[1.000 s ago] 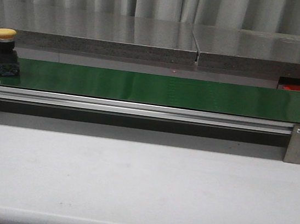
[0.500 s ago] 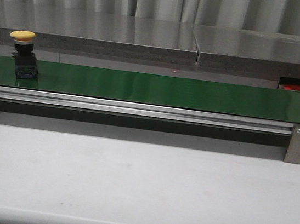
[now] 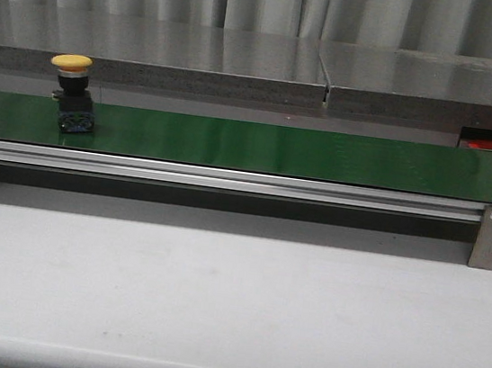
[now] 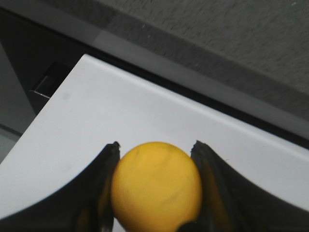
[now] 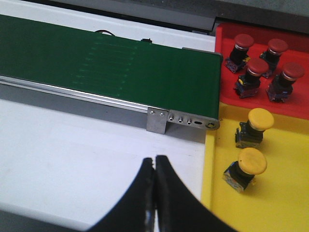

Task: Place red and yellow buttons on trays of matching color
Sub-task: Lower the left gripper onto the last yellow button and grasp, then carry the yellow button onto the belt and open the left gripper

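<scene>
While clamping a yellow button (image 4: 157,186), left end effector (image 4: 155,153) grips.

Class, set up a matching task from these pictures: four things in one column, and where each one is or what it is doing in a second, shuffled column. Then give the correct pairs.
Things
1. Left gripper
2. Right gripper
3. Four red buttons
4. Yellow button with the black base

Places or states
A. Standing on the red tray
B. Jaws shut, nothing between them
C. Standing on the green belt
D. Jaws shut on a yellow button

Pairs: 1-D, 2-B, 3-A, 4-C
</scene>
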Robot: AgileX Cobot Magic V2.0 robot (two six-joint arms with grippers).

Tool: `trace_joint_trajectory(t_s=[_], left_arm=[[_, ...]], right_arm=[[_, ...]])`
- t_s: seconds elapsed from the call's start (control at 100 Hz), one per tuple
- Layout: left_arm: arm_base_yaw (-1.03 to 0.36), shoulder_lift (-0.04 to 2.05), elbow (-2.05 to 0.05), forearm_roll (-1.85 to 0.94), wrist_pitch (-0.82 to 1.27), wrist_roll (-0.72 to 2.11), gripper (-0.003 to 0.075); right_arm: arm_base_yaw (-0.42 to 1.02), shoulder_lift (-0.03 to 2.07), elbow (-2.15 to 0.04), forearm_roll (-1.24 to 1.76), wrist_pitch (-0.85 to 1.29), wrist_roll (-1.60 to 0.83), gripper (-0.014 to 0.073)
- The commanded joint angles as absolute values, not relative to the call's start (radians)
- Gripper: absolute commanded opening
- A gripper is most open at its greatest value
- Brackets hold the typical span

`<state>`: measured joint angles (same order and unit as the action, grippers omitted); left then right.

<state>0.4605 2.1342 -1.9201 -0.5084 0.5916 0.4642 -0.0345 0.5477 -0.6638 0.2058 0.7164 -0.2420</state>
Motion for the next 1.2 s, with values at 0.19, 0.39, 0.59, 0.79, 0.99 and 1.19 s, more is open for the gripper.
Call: trace_joint_trajectory(t_s=[0.19,0.39,0.59,0.79,0.99,1.19], left_arm=[[0.415,1.901,-1.852,-0.562,0.640,0.462,-0.0019],[0.348,1.768,-1.588,-0.562,0.517,0.467,-0.0019],[0.265,1.728,-1.390,-0.564,0.388,0.497,-0.0019],[0.194,1.730,-1.314,-0.563,0.312,0.497,-0.0019],[0.170,1.732,-1.305,-0.554,0.259,0.497,-0.0019],[0.170,1.754,-1.305,-0.554,0.284,0.497,-0.0019]], right_arm=[[-0.036,0.550,-0.690,0.208,0.644,-0.243,-0.0067],[-0.036,0.550,-0.690,0.208,0.644,-0.243,-0.0067],[-0.036,0.550,-0.690,0.208,0.644,-0.243,-0.0067],[-0.036,0.550,-0.690,0.208,0.644,-0.243,-0.0067],[-0.036,0.550,-0.690,0.208,0.644,-0.243,-0.0067],[-0.036,0.550,-0.690,0.208,0.644,-0.243,-0.0067]])
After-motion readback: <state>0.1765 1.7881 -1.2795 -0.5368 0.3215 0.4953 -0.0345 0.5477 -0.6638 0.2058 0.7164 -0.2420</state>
